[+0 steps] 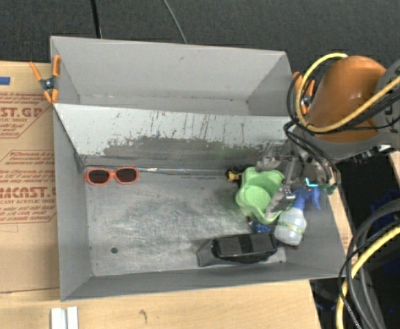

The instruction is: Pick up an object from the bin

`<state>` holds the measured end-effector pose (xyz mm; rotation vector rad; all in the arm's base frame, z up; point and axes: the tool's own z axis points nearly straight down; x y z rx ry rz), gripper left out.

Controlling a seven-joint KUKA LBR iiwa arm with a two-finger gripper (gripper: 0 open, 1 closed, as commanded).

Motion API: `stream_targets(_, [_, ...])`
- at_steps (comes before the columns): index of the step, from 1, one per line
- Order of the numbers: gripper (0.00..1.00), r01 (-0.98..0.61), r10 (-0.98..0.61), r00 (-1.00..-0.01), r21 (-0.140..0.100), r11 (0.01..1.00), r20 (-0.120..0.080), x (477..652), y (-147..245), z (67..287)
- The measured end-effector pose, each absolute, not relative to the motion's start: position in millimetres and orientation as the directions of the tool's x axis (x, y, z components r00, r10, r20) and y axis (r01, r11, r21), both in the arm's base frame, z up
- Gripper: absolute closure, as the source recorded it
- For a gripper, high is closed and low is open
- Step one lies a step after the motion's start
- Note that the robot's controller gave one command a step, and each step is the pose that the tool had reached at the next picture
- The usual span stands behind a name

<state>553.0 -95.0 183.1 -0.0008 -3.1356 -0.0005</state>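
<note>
Orange wrist cover (347, 91), looped with yellow cables, rides highest, over the right rim of the grey metal bin (152, 218). Below it the gripper (287, 189) hangs down into the bin's right end. Whether the gripper is spread or closed cannot be told, since its metal parts merge with the clutter under it, and no thing can be seen clasped in it.

Just to its left, touching or very nearly so, lies a rounded pale-green plastic thing (255, 192), with a small yellow piece (235, 175) at its far-left edge. Just nearward of the gripper lies a white bottle with blue fittings (291, 226), its long axis running roughly from the far wall toward the near one. A flat black case (240, 248) lies along the near wall, long axis left to right, just beside the bottle. Red-framed sunglasses (111, 176) lie well apart, at the left.

The green thing and the bottle look the likeliest picks. One sits leftward of the gripper, the other nearward, so the coming move probably turns on a small sideways correction.
</note>
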Motion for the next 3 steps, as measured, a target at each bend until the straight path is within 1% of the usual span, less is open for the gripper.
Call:
stream_targets(1, [1.00, -0.001, -0.001, -1.000, -0.001, 1.000, -0.002, 554.8, -94.4, 187.7])
stream_targets(2, [0.00, -0.001, -0.001, -1.000, -0.001, 1.000, -0.002, 554.8, -94.4, 187.7])
stream_targets(3, [0.00, -0.001, -0.001, -1.000, -0.001, 1.000, -0.002, 554.8, -94.3, 187.7])
